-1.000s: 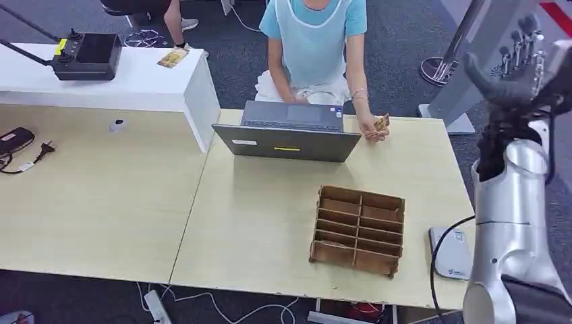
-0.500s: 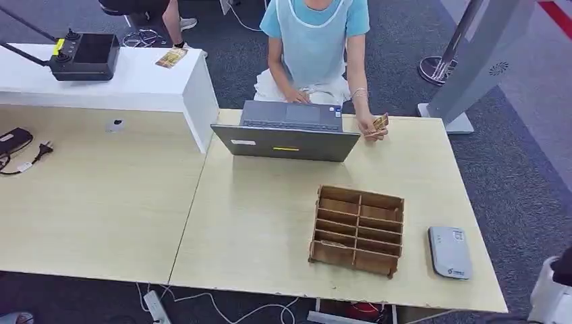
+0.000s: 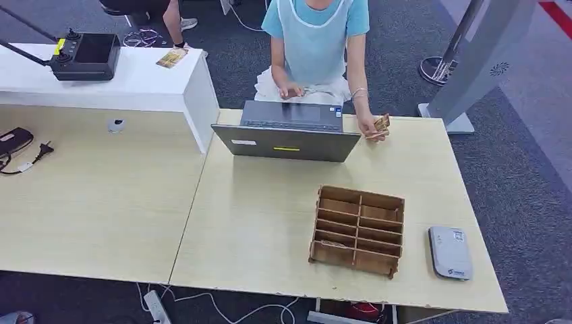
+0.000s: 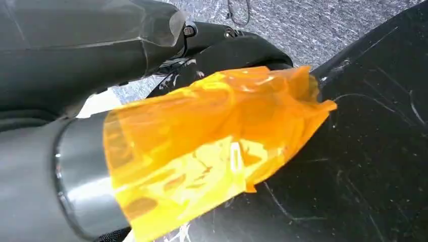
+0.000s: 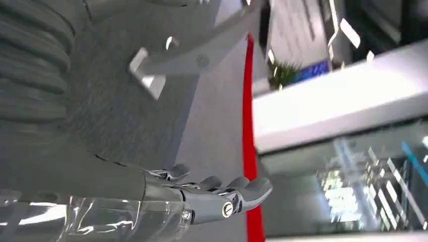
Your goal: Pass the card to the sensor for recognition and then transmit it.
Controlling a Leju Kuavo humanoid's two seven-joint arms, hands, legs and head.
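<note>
A person seated behind the table pinches a small tan card (image 3: 382, 123) beside the laptop's right end. The flat grey-white card sensor (image 3: 450, 252) lies on the table near its front right corner. My right hand (image 5: 212, 194) has its fingers stretched out with nothing in them, off the table against grey carpet and a red floor stripe. In the left wrist view a grey part of my left hand (image 4: 45, 171) sits under crinkled orange film (image 4: 202, 146); its fingers are hidden.
A brown wooden organiser (image 3: 359, 229) with several slots stands left of the sensor. An open grey laptop (image 3: 287, 138) faces the person. A white counter (image 3: 135, 81) with a black controller is at the back left. A grey floor stand (image 3: 472, 54) rises at the right.
My right arm, raised at the right of the head view a second ago, has dropped out of that view. The person still holds the card in the same spot.
</note>
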